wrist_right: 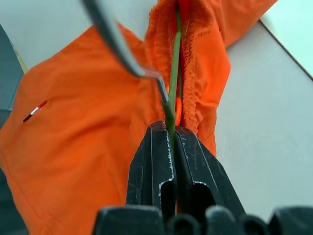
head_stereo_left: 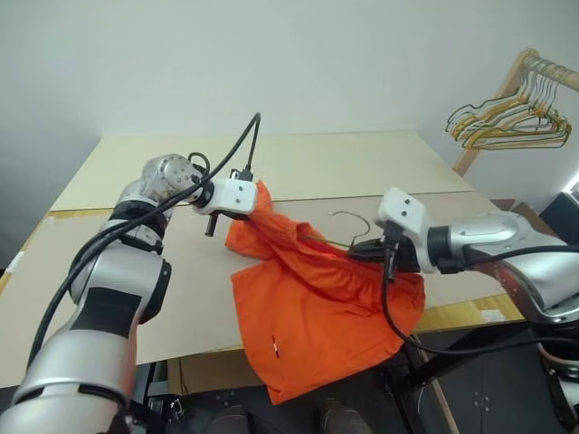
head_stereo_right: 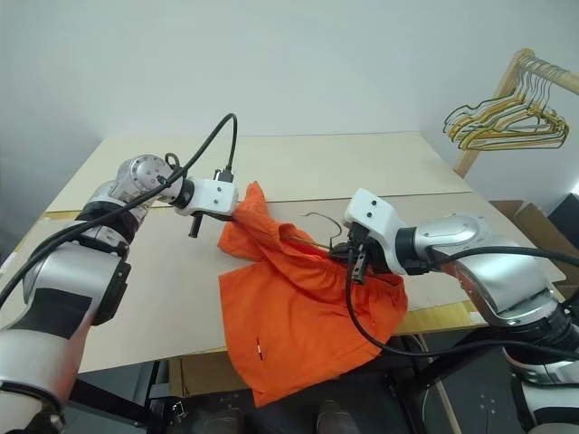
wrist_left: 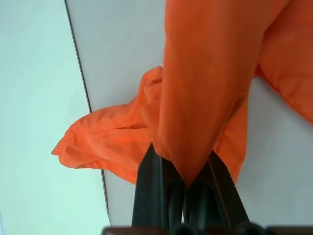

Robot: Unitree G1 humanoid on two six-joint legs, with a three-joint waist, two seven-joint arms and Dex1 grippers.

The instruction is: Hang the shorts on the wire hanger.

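1 shorts (head_stereo_left: 317, 316), 1 wire hanger (head_stereo_left: 348, 221).

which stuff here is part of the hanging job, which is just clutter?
Job:
- shorts, pinched by left gripper
- wire hanger, wire clamped in right gripper, hook poking above the fabric

Clutter:
- bunched hangers on the wooden rack
- table

The bright orange fabric shorts (head_stereo_left: 312, 312) hang bunched above the beige tabletop (head_stereo_left: 163, 298), lower part draping past its front edge; the thin grey wire hanger (head_stereo_left: 348, 221) is threaded inside, hook showing.
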